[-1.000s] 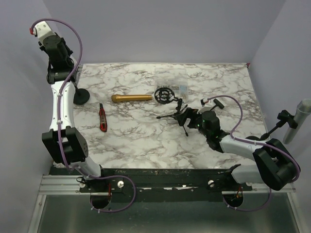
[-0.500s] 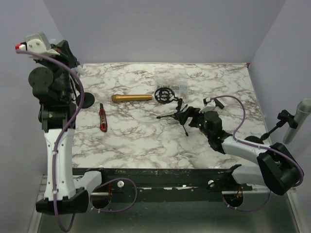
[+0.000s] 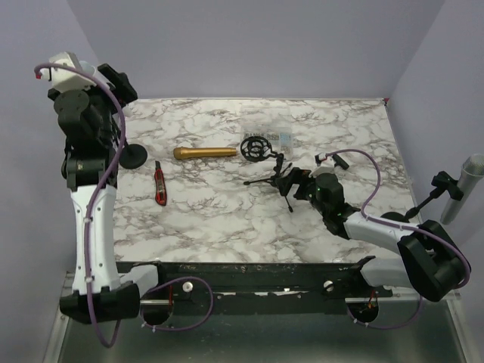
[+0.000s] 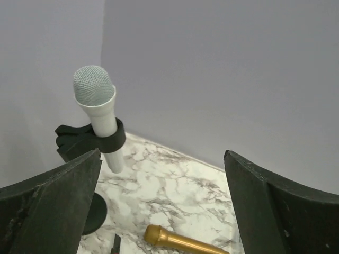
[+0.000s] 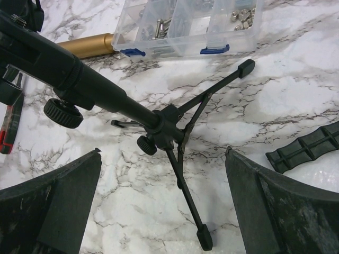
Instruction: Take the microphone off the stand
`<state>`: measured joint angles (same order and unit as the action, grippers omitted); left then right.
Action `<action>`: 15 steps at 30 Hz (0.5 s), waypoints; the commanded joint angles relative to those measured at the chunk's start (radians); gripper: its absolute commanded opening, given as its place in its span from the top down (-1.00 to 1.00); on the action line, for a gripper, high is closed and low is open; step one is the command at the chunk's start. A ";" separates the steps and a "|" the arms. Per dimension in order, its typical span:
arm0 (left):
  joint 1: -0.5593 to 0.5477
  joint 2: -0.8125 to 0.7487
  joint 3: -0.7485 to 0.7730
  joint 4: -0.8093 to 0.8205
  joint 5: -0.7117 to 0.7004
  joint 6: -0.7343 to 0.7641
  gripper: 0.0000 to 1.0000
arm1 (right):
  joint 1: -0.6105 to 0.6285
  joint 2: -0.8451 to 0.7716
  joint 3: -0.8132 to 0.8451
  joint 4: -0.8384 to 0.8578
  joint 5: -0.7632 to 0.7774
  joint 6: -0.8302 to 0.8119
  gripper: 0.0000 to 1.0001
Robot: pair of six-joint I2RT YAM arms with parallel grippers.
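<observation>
- Jaws on both grippers stand wide, holding nothing. Left gripper (image 4: 162, 154) faces the mic (image 4: 99, 106); right gripper (image 5: 162, 153) hangs over a tripod (image 5: 175, 127), well apart from the stand (image 3: 134, 156).
- Where's the mic?
- Upright in the stand's clip (image 4: 79, 142), head above it, tail poking out below.
- How will it handle?
- Rigid and probably light, I'd judge. Its smooth white barrel looks slippery, and the mesh head could dent.
- So grip where?
- On the barrel just above the clip, squeezing firmly, then lift straight up; the clip may drag the stand along.
</observation>
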<state>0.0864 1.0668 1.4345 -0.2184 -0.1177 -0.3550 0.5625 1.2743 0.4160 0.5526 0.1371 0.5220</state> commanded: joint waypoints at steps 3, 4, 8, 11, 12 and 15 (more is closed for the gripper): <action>0.102 0.234 0.162 -0.152 0.065 -0.067 -0.97 | -0.003 0.013 -0.005 0.033 -0.018 -0.014 -0.99; 0.114 0.272 0.191 -0.176 0.053 -0.071 -0.97 | -0.003 0.011 -0.005 0.033 -0.017 -0.013 -0.99; 0.176 0.343 0.202 -0.192 0.088 -0.117 -0.97 | -0.003 0.006 -0.007 0.036 -0.014 -0.015 -0.99; 0.224 0.344 0.113 -0.070 0.235 -0.106 -0.97 | -0.003 0.006 -0.008 0.036 -0.019 -0.016 -0.99; 0.231 0.348 0.102 -0.052 0.235 -0.095 -0.97 | -0.003 0.006 -0.008 0.038 -0.021 -0.015 -0.99; 0.232 0.377 0.119 -0.052 0.178 -0.060 -0.97 | -0.003 0.006 -0.008 0.040 -0.022 -0.011 -0.99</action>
<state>0.3080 1.4284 1.5463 -0.3355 0.0185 -0.4431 0.5625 1.2804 0.4160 0.5602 0.1287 0.5220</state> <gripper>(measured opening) 0.980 0.995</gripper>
